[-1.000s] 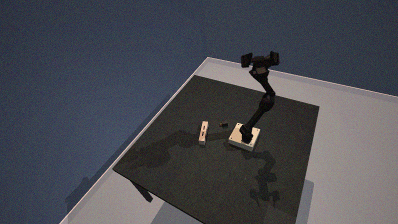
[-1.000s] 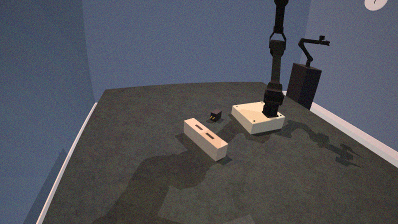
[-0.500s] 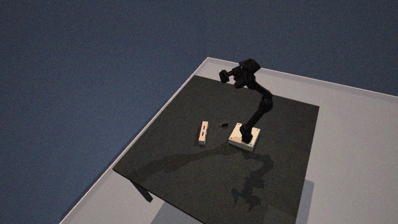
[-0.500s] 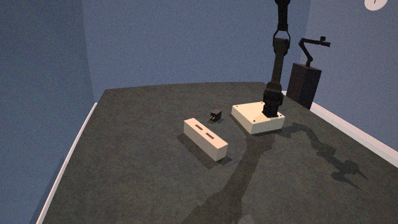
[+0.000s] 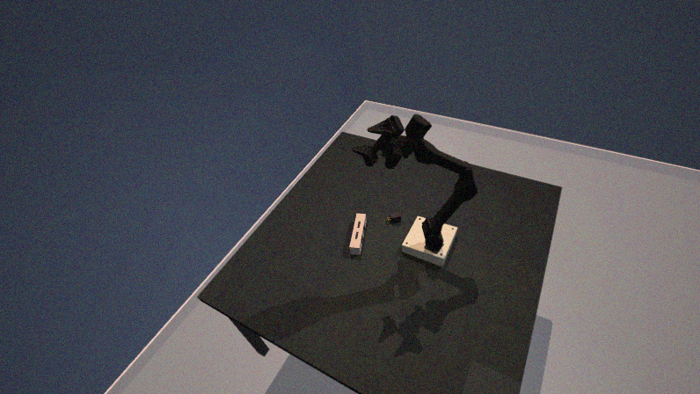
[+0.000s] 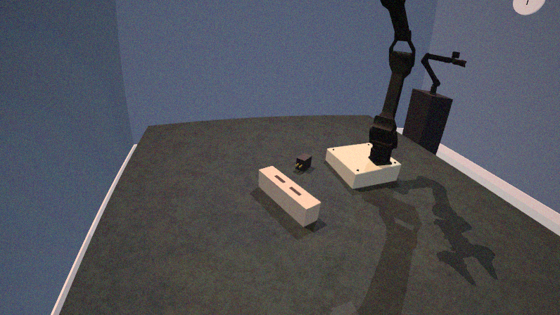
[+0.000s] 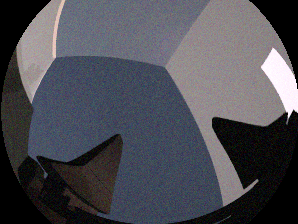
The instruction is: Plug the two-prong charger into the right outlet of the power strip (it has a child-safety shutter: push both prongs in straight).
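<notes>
The charger (image 5: 396, 219) (image 6: 304, 160) is a small dark block lying on the dark table top, with two gold prongs that point sideways towards the strip's side. The power strip (image 5: 354, 246) (image 6: 288, 202) is a long pale box with two dark slots in its top face. It stands a little apart from the charger. My gripper (image 5: 360, 140) (image 7: 168, 131) is open and empty, raised high and far from both; its fingers spread wide in the wrist view. It is out of view in the exterior view. The wrist view shows neither charger nor strip.
The arm stands on a pale square base block (image 5: 422, 254) (image 6: 345, 158), on the far side of the charger from the strip. A second small arm on a dark pedestal (image 6: 427, 117) stands beyond the table (image 6: 195, 156). Arm shadows fall across the table.
</notes>
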